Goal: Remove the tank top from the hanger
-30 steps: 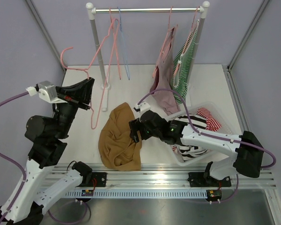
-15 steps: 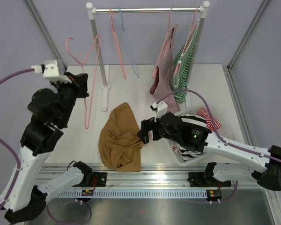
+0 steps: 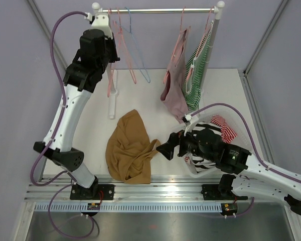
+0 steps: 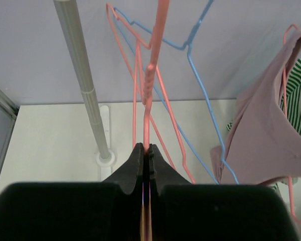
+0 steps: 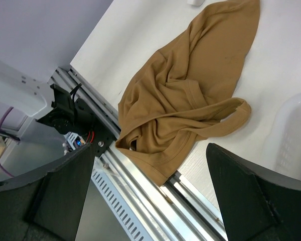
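The brown tank top (image 3: 129, 148) lies crumpled on the table near the front edge, free of any hanger; it also shows in the right wrist view (image 5: 190, 95). My left gripper (image 3: 109, 63) is raised beside the rack's left post and shut on the wire of an empty pink hanger (image 3: 109, 84). In the left wrist view the jaws (image 4: 145, 150) pinch that hanger (image 4: 149, 80), which runs up toward the rail. My right gripper (image 3: 163, 149) is open and empty, just right of the tank top, with its fingers spread wide above the top's near hem (image 5: 150, 170).
The clothes rack (image 3: 155, 10) stands at the back with a blue hanger (image 3: 139, 63), another pink hanger (image 3: 124, 50), a pink top (image 3: 174, 88) and a green-striped top (image 3: 196, 70). A clear bin (image 3: 230, 118) with striped clothes sits at the right. The metal rail (image 5: 140, 196) borders the table's front edge.
My left arm swung the empty pink hanger from the table's left side up to the rack. My right gripper drew back to the right, off the brown tank top.
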Robot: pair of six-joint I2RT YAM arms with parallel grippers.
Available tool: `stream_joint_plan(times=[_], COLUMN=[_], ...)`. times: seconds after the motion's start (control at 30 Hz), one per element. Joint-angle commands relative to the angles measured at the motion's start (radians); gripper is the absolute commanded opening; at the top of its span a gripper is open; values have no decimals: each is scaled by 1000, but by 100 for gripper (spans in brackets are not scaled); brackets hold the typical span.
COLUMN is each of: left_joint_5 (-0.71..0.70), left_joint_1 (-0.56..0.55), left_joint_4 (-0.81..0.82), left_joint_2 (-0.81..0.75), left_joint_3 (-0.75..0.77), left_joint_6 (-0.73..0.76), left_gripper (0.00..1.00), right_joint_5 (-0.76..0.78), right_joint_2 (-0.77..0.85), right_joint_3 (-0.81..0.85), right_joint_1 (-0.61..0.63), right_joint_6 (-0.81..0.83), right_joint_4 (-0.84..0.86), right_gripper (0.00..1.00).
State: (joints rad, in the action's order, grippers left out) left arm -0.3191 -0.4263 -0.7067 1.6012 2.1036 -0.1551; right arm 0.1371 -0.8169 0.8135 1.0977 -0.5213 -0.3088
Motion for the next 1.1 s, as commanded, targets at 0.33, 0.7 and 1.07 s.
stream_joint_plan(times=[0.33, 0.7, 1.07], left_joint_5=[190, 193, 180], left_joint_1=[146, 139, 136], left_joint_4=[20, -13, -91], left_joint_2=[301, 281, 186], left_joint_3=[306, 274, 268], left_joint_6=[43, 22, 3], left_gripper=[0, 0, 68], right_joint_5=[-116, -192, -145], right_joint_2=[-14, -200, -409], right_joint_3=[-89, -48, 88], right_joint_1=[5, 7, 5], right_joint_6=[-60, -26, 72], right_joint_4=[163, 252, 243], right_gripper=[99, 99, 99])
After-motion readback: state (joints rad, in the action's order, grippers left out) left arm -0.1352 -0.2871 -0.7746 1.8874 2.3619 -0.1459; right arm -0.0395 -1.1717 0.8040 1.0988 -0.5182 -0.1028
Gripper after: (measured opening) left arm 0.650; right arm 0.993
